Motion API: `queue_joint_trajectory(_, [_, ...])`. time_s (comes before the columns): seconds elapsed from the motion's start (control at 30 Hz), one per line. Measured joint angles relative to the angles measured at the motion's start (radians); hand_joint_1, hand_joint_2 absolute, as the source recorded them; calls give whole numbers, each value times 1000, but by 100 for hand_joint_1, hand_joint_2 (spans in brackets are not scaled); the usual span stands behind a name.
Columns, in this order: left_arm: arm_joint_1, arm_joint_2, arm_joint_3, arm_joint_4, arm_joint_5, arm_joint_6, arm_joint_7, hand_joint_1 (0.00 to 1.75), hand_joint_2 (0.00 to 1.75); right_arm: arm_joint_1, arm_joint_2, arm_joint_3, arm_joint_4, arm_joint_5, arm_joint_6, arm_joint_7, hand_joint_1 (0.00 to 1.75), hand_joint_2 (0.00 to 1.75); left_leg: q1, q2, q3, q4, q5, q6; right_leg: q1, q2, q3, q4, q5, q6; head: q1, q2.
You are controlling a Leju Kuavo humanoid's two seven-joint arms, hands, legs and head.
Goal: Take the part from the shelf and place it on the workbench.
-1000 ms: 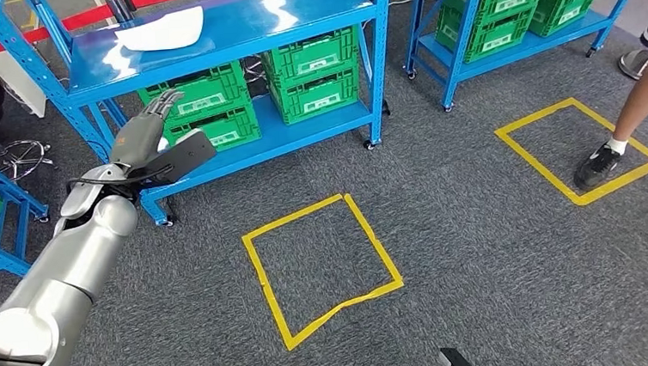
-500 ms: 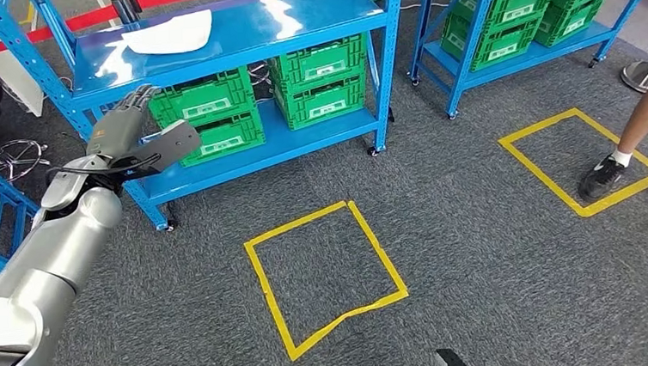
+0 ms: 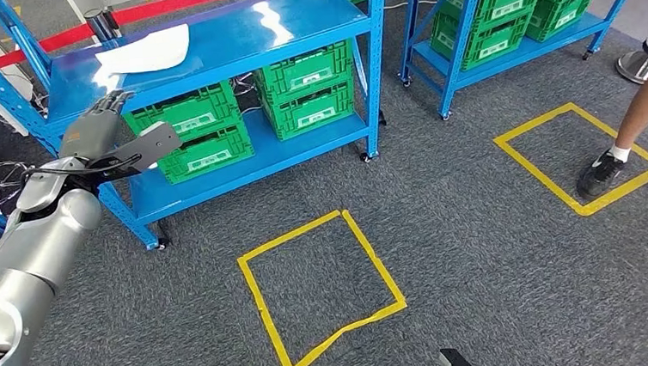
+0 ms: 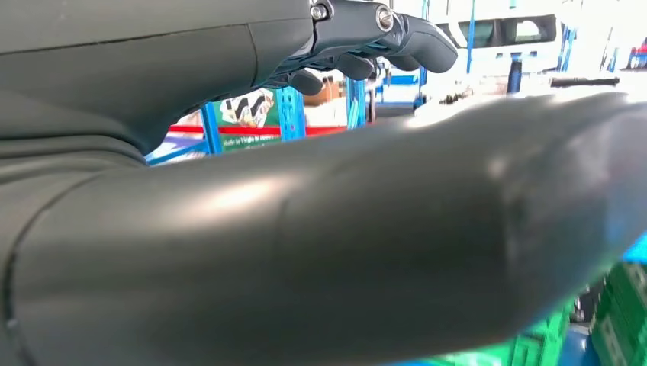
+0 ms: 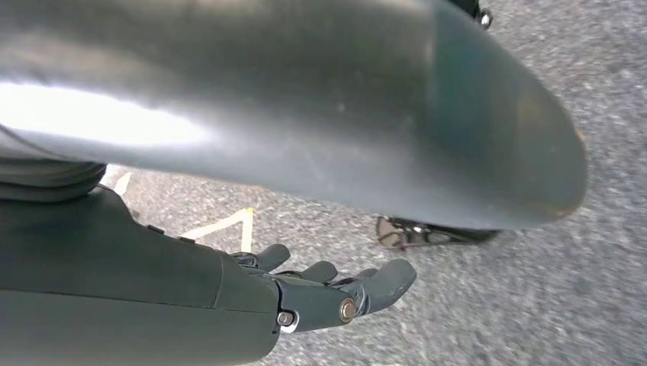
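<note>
Right hand (image 5: 305, 293): hanging over carpet, fingers loosely spread, holding nothing. Left hand (image 3: 106, 138): reaching, fingers apart, empty, likely readying grasp. White part (image 3: 146, 51): lying on blue shelf (image 3: 292, 21) top, just beyond fingertips, untouched. Green crates (image 3: 305, 85): sitting below fingers.

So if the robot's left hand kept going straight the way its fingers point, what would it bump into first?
Probably the front edge of the blue metal shelf top, near the white sheet-like part. The left hand points up toward it, empty, though depth is hard to judge.
</note>
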Motion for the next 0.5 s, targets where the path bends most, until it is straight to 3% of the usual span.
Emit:
queue_joint_trajectory(0.07, [1, 14, -1, 2, -2, 10, -6, 0, 0, -1, 1, 0, 1, 7, 0, -2, 0, 0, -8, -1, 24, -61, 20, 12, 0, 1, 9, -2, -9, 9, 0, 0])
queue_joint_trajectory(0.2, [5, 44, -1, 2, 3, 25, -16, 0, 0, -1, 1, 0, 2, 21, -3, -11, 0, 0, -2, -2, 63, -85, 12, 30, 2, -3, 8, 31, -15, 24, 0, 0])
queue_joint_trajectory(0.23, [6, 50, -1, 1, 5, 29, -18, 0, 0, -2, 1, 1, 2, 25, -2, -12, 0, 0, 1, -1, 73, -90, 9, 34, 2, -6, -16, 74, -27, 26, 1, 0])
queue_joint_trajectory(0.33, [21, 67, -1, 2, 7, 37, -27, 0, 0, -2, 1, 1, 2, 35, -2, -12, 0, 0, 1, -4, 89, -92, -7, 40, 1, -8, -132, 239, -80, 37, 1, 0])
queue_joint_trajectory(0.37, [29, 71, -1, 2, 7, 38, -29, 0, 0, 0, 1, 1, 2, 36, -2, -12, 0, 0, 2, -5, 95, -91, -14, 38, 0, -8, -158, 258, -80, 40, 1, 0])
queue_joint_trajectory(0.4, [36, 75, -1, 2, 7, 38, -31, 0, 0, 0, 1, 1, 2, 37, -2, -12, 0, 0, 3, -6, 103, -88, -23, 36, -1, -8, -167, 240, -56, 42, 1, 0])
queue_joint_trajectory(0.47, [41, 82, -1, 1, 7, 38, -32, 0, 0, 0, 1, 1, 2, 39, -1, -10, 0, 0, 7, -7, 119, -79, -44, 26, -4, -10, -144, 128, 36, 46, 1, 0])
queue_joint_trajectory(0.5, [41, 85, -1, 1, 7, 39, -33, 0, 0, 0, 2, 1, 2, 41, 0, -8, 0, 0, 8, -7, 124, -73, -54, 20, -3, -11, -130, 72, 65, 46, 1, 0])
